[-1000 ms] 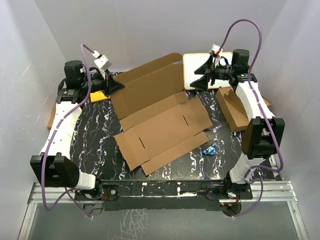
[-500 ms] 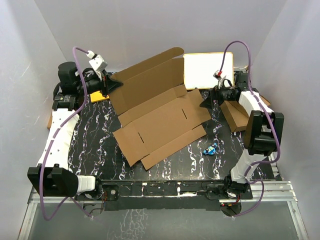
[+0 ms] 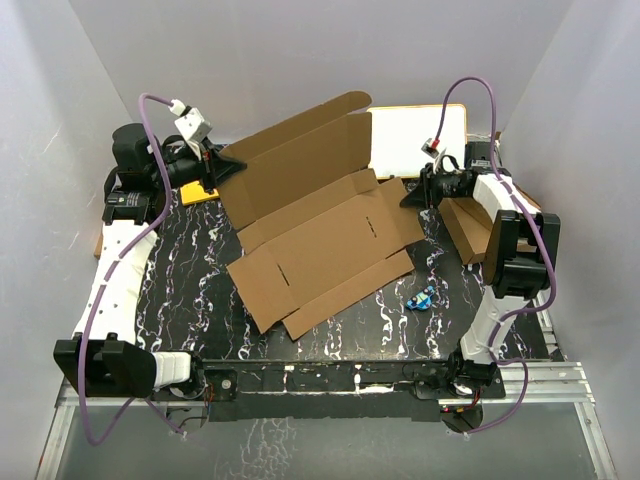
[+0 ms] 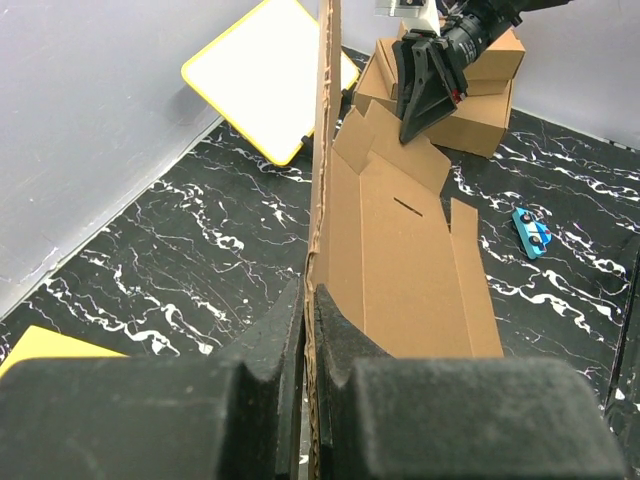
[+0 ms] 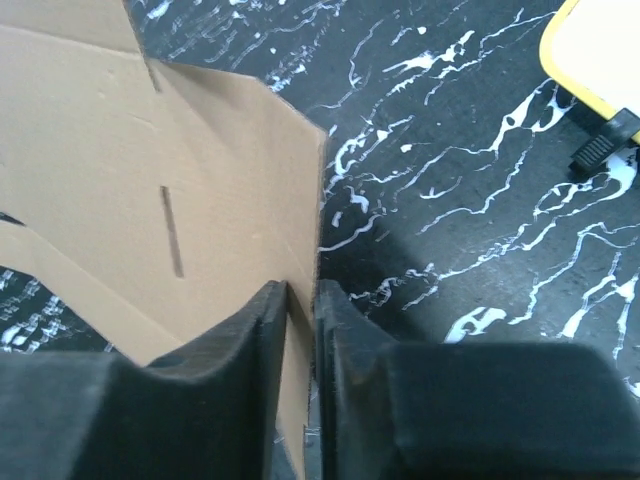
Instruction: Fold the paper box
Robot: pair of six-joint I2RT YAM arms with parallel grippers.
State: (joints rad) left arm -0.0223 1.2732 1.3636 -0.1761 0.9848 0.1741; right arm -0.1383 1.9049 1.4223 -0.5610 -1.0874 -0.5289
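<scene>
Your left gripper (image 3: 238,166) pinches the corrugated brown box's (image 3: 320,240) raised back panel at 10 o'clock. Your right gripper (image 3: 408,199) clamps its flap edge at 2 o'clock. Box sits mid-table (image 3: 190,290) on marbled black, slotted flaps spread.

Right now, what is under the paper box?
The black marbled table shows around the paper box. Its flat panels cover whatever lies beneath, so I cannot see there.

paper box (image 3: 320,240) 1 | white board (image 3: 415,140) 1 | blue object (image 3: 421,297) 1
</scene>
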